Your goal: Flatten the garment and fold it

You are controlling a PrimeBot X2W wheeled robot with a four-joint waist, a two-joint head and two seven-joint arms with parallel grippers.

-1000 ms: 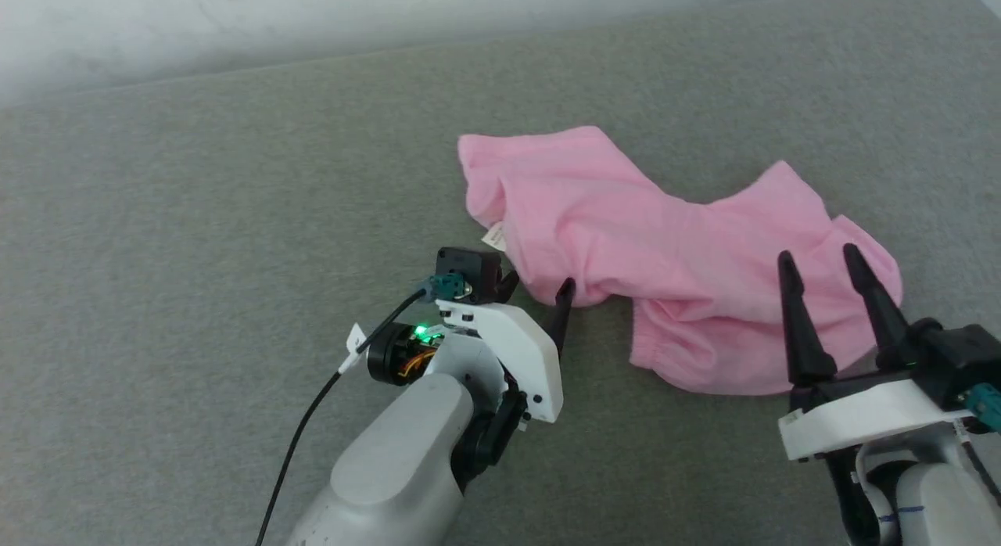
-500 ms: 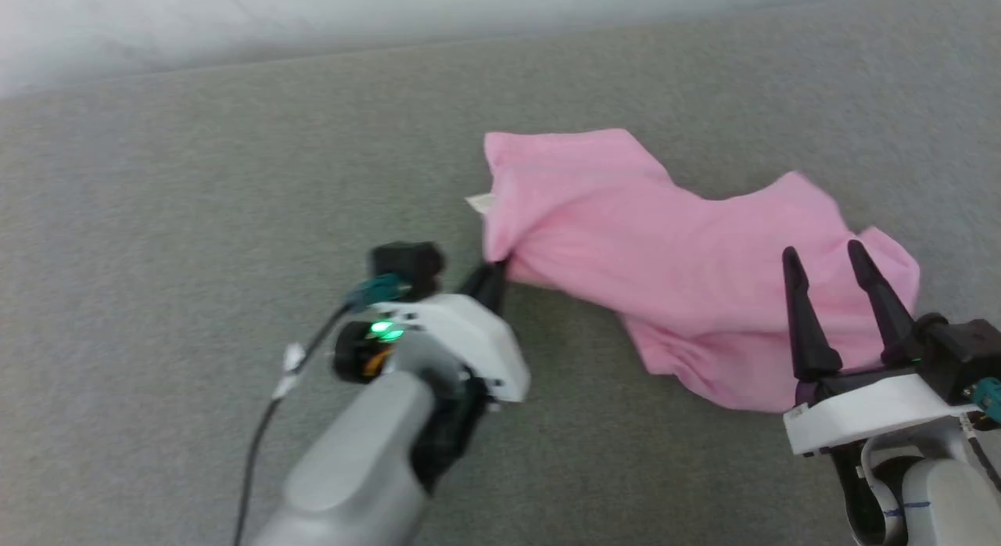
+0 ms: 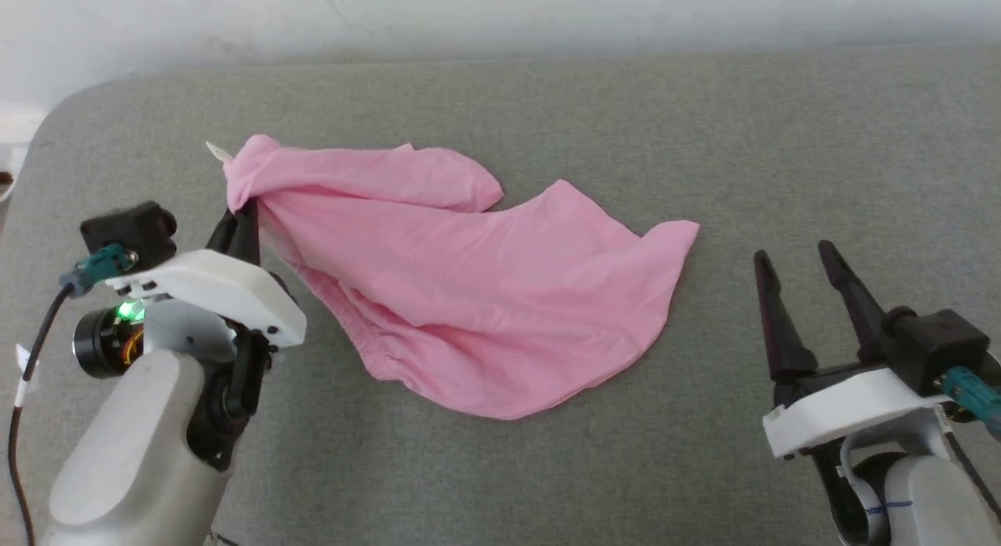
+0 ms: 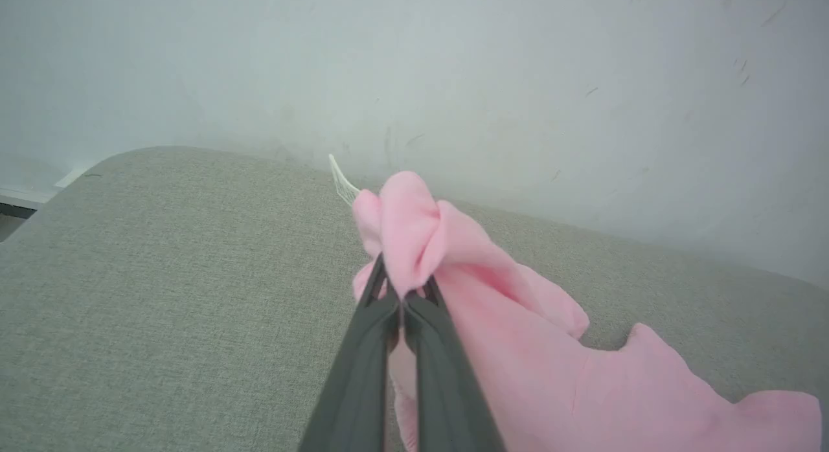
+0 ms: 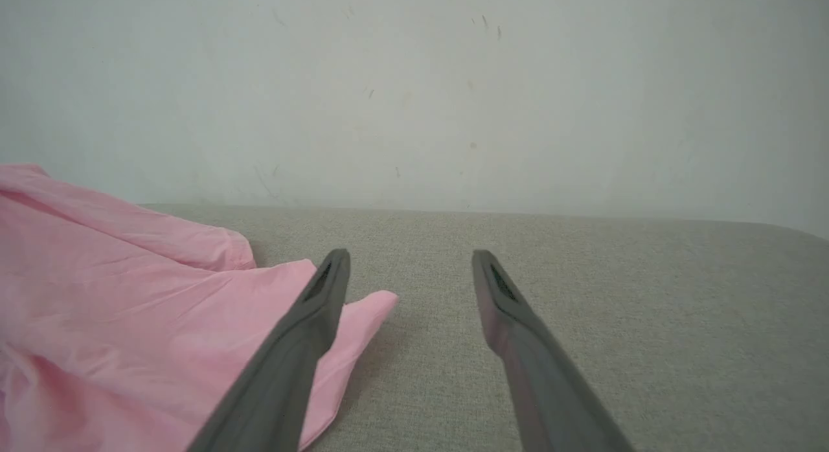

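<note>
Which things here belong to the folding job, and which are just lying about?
Job: pink garment; left gripper, pinching its corner; right gripper, open beside it.
Just there: grey cushion; white wall.

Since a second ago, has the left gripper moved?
Yes. The left gripper, fingers shut on the garment, has dragged it leftward, nearer the grey cushion's rounded left end.

Bright, even diffuse light; faint soft shadow beside the garment [image 5: 129, 296]; wrist views slightly soft, hazy
</note>
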